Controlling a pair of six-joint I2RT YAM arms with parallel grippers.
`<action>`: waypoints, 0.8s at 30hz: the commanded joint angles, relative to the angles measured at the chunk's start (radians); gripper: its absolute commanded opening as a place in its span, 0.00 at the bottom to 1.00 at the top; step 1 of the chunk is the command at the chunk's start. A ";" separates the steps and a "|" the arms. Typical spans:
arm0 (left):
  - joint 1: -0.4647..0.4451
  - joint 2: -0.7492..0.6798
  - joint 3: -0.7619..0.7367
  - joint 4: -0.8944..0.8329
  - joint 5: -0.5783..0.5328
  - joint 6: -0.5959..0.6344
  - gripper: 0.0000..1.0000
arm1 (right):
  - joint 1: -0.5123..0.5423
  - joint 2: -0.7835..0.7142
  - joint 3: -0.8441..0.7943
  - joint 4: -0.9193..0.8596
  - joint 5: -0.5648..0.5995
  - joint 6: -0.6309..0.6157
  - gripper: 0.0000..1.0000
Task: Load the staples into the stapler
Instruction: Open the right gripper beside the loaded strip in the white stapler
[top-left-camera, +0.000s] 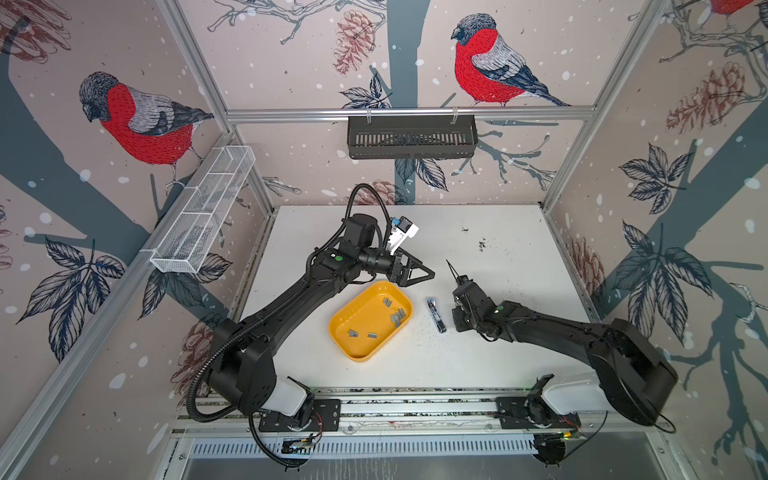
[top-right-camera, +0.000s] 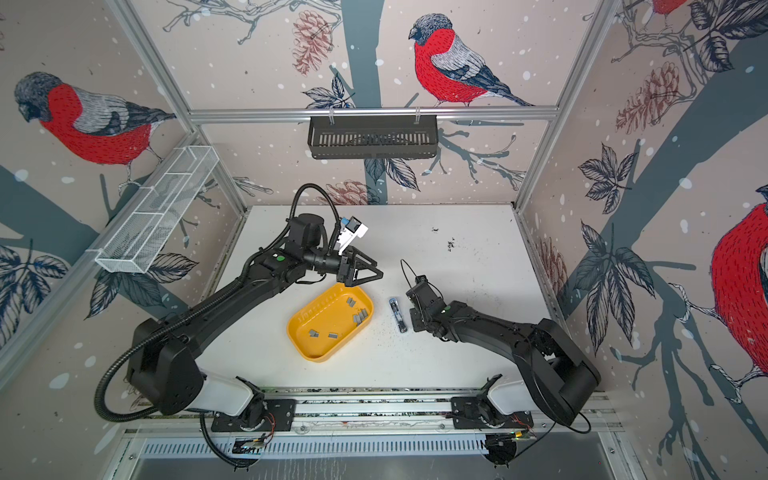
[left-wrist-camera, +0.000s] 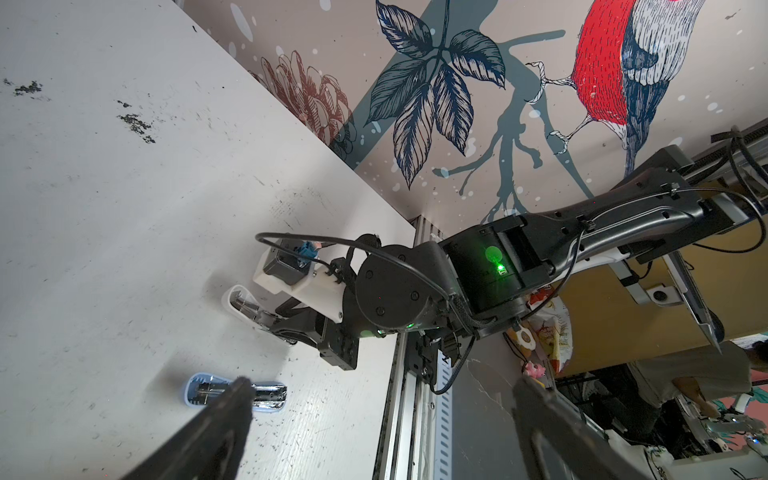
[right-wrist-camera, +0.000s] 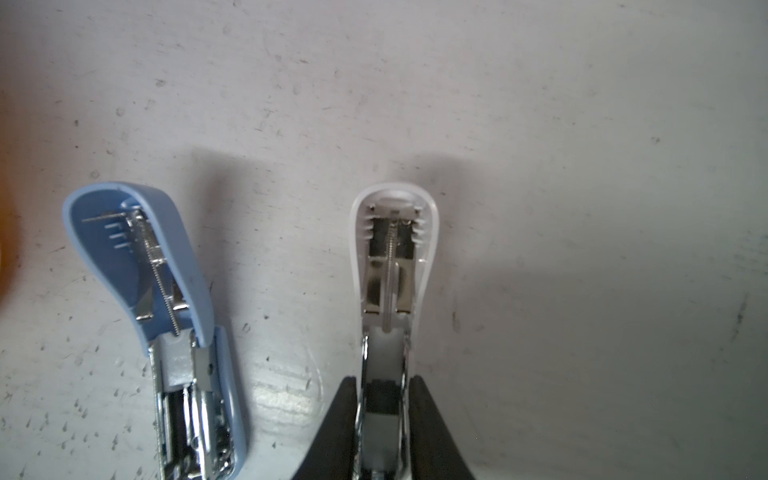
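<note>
We're hovering left jaws wide open at far rim of yellow plastic tray (top-left-camera: 361, 316) | grey metallic staple strips (top-left-camera: 397, 317) lying base-side of them | right jaws clamping white plastic stapler (right-wrist-camera: 392, 249).

Bright, even light fills the booth in both top views. The arms lay only faint, soft shadows on the tabletop (top-left-camera: 498, 257) around the blue stapler (top-left-camera: 435, 314), and the wide lens splays the frame posts (top-left-camera: 197, 62) outward toward the edges. The right wrist view is soft and hazy. The blue stapler and the white stapler (right-wrist-camera: 395, 266) beside it each throw a grey shadow past their tips, and a pale glare streaks the tabletop between them. The fingers (right-wrist-camera: 332, 436) of the right pincer (right-wrist-camera: 384, 384) go near-black. In the left wrist view, the fingers (left-wrist-camera: 199, 440) of the left pincer (left-wrist-camera: 380, 395) blur out of focus across the blue stapler's glinting chrome.
</note>
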 joint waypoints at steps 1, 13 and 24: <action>-0.002 -0.008 0.009 0.003 0.019 0.017 0.97 | 0.002 -0.006 -0.002 -0.012 0.017 0.019 0.26; -0.001 -0.007 0.006 0.002 0.018 0.018 0.97 | -0.028 -0.028 0.011 -0.002 0.009 0.026 0.28; -0.002 -0.007 0.006 0.001 0.017 0.020 0.97 | -0.074 -0.019 0.010 0.007 -0.022 0.016 0.27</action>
